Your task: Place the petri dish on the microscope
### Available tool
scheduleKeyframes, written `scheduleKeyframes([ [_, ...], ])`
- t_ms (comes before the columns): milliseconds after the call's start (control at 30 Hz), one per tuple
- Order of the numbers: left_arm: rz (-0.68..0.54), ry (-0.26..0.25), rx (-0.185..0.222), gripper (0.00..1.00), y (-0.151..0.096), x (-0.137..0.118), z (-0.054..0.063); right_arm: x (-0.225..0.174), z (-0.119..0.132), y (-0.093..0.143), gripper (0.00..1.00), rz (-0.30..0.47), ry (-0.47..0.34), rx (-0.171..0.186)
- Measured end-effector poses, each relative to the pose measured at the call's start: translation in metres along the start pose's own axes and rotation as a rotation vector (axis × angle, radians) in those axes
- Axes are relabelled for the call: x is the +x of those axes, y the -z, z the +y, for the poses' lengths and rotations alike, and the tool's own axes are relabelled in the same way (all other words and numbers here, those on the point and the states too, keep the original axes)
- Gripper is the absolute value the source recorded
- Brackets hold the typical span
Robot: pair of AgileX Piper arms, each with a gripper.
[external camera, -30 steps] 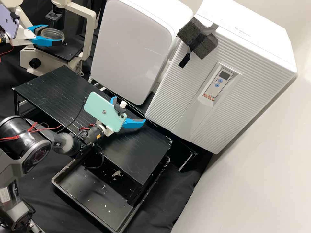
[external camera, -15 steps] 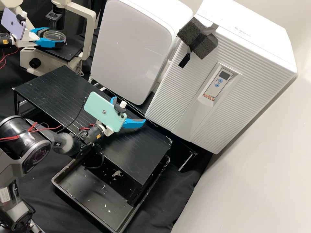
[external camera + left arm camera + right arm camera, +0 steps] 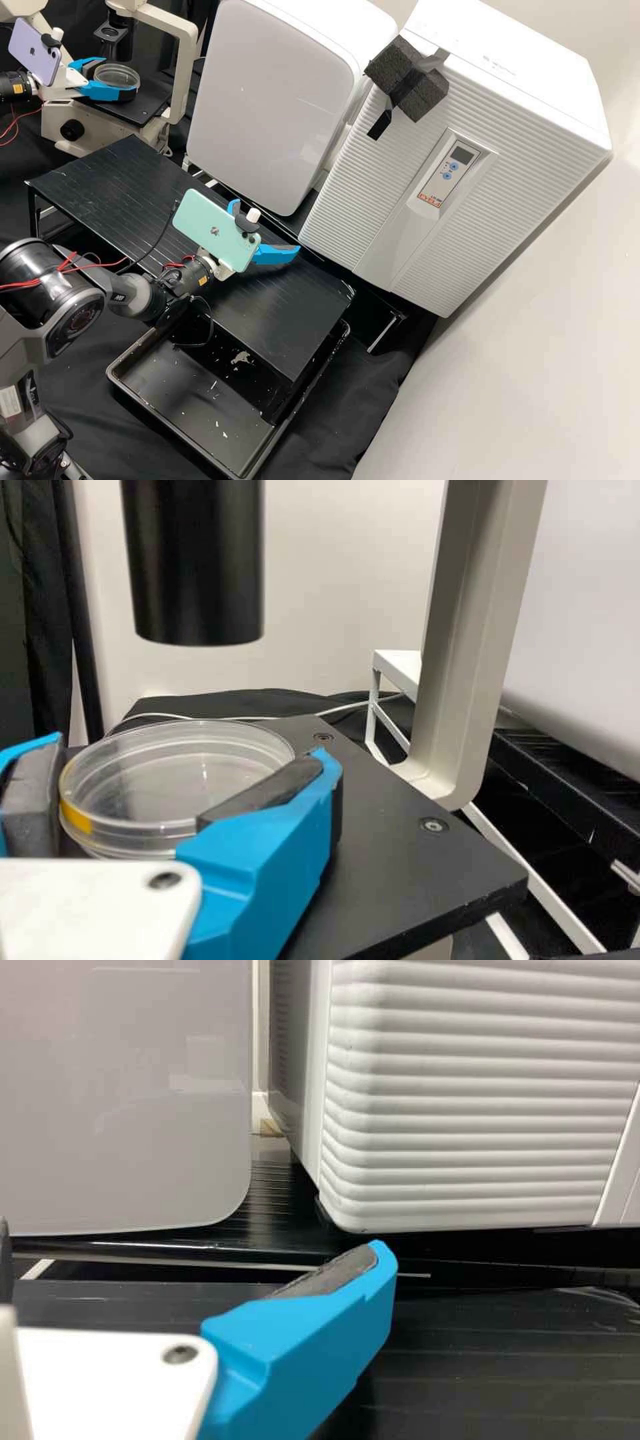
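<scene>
Left tool (image 3: 119,79): here it is at ten o'clock in the high view, behind its purple phone (image 3: 33,53), drawn in to dish width and holding on from both sides.
Petri dish (image 3: 117,77): clear, nearly level, between those pads and over the stage (image 3: 143,110); whether its base touches down, I can't tell.
Microscope (image 3: 185,73): also around ten o'clock, and this looks like the placing step, the grasp made and the release to come. Next call: line the dish up with the lens tube (image 3: 195,580), settle it flat, open gently, back away without dragging it.
Slatted rack (image 3: 120,173): out at nine o'clock.
Tray (image 3: 180,413): down at seven.
Right tool (image 3: 267,225): just off centre towards nine, beside its green phone (image 3: 215,230), wide open, nothing in its grasp.
Cabinets: the smooth cabinet (image 3: 267,100) near twelve, the ribbed cabinet (image 3: 400,193) at two.
Headcount: one dish, one microscope, two tools, two phones, two cabinets, one rack, one tray.
</scene>
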Motion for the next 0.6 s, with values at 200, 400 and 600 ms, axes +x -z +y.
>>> scheduleKeyframes([
  [200, 0.006, -0.004, 0.003, 1.0, -0.0006, 0.0002, 0.0, 0.0, 0.0, 0.0, 1.0, 0.0, 0.0, 0.0],
  [400, -0.001, -0.002, 0.003, 1.0, -0.0032, 0.0006, -0.0008, 0.0, 0.0, 0.0, 1.0, 0.0, 0.0, 0.0],
  [600, 0.0, 0.0, 0.003, 1.0, -0.0031, 0.0003, -0.0013, 0.0, 0.0, 0.0, 1.0, 0.0, 0.0, 0.0],
])
